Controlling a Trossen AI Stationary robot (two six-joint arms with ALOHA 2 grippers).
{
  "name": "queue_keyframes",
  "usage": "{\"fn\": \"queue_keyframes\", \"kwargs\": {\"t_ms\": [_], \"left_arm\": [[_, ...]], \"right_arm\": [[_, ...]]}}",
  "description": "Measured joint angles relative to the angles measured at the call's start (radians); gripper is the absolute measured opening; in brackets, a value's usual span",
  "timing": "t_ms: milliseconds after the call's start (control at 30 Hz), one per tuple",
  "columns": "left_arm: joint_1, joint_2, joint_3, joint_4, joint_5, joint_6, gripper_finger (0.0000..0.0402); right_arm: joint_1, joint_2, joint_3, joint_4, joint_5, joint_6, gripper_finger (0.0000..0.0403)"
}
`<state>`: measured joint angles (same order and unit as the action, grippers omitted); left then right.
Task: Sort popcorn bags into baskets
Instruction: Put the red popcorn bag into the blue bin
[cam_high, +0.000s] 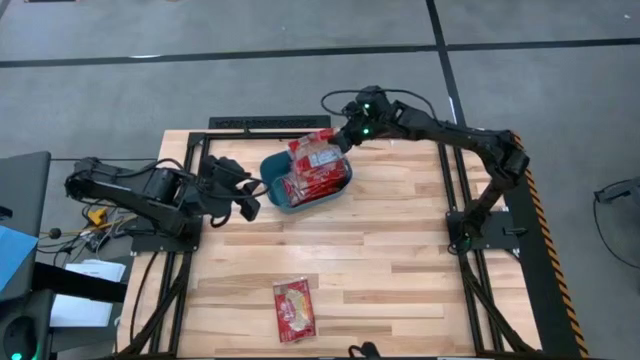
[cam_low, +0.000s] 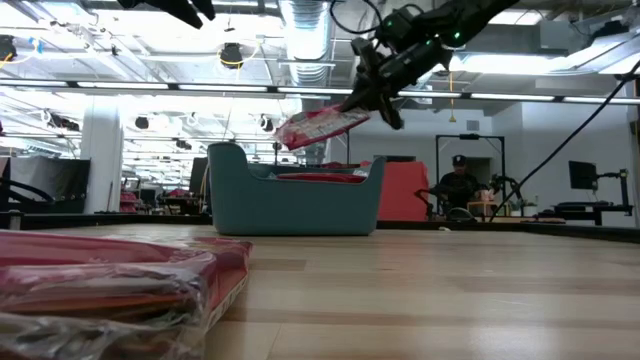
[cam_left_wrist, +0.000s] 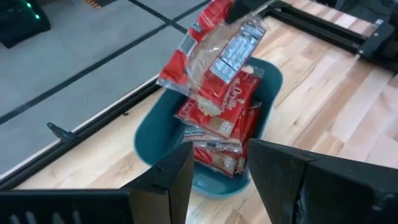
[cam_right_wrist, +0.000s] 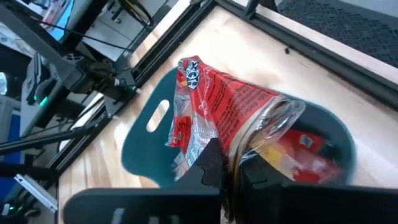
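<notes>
The teal basket (cam_high: 272, 170) stands on the far middle of the table, with several red popcorn bags (cam_high: 312, 185) lying in it. My right gripper (cam_high: 347, 138) hovers over the basket's far right corner, shut on one more red bag (cam_high: 315, 148), which also shows in the low view (cam_low: 318, 126). My left gripper (cam_high: 247, 196) is open just left of the basket and holds nothing. In the left wrist view its fingers (cam_left_wrist: 180, 177) stand before the basket's rim (cam_left_wrist: 149, 134). Another bag (cam_high: 293, 308) lies flat near the table's near edge. My right gripper pinches the bag by its end (cam_right_wrist: 239, 146) between the two fingers, slanting down from the far right. The bag is lifted clear above the basket (cam_right_wrist: 142, 149). It tilts, its free end (cam_low: 290, 135) sloping down toward the table's left.
The lone bag also fills the low view's near left corner (cam_low: 100, 290). A black frame (cam_high: 250, 123) runs along the table's far edge and sides. Bare wood lies between the basket and the near bag. A person (cam_low: 457, 185) sits in the room beyond the table.
</notes>
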<state>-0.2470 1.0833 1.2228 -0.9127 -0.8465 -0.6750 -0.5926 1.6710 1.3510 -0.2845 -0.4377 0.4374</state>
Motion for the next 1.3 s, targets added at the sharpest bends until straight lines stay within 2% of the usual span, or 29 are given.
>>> {"fn": "queue_keyframes", "kwargs": {"t_ms": [300, 600, 967, 1133, 1300], "left_arm": [[0.013, 0.017, -0.001, -0.014, 0.016, -0.002, 0.0142], [0.013, 0.016, -0.001, -0.015, 0.029, -0.017, 0.0142], [0.013, 0.016, -0.001, -0.020, 0.034, -0.018, 0.0142], [0.013, 0.016, -0.001, -0.047, 0.142, -0.033, 0.0142], [-0.013, 0.024, -0.025, -0.096, 0.281, -0.122, 0.0142]], "right_arm": [[-0.002, 0.133, -0.001, 0.052, -0.063, 0.046, 0.0054], [-0.019, 0.149, 0.000, -0.006, -0.048, 0.002, 0.0068], [-0.035, 0.120, 0.000, -0.084, 0.021, -0.095, 0.0174], [-0.050, 0.120, 0.040, -0.188, 0.020, -0.112, 0.0217], [-0.088, 0.116, 0.184, -0.432, 0.021, -0.197, 0.0227]]}}
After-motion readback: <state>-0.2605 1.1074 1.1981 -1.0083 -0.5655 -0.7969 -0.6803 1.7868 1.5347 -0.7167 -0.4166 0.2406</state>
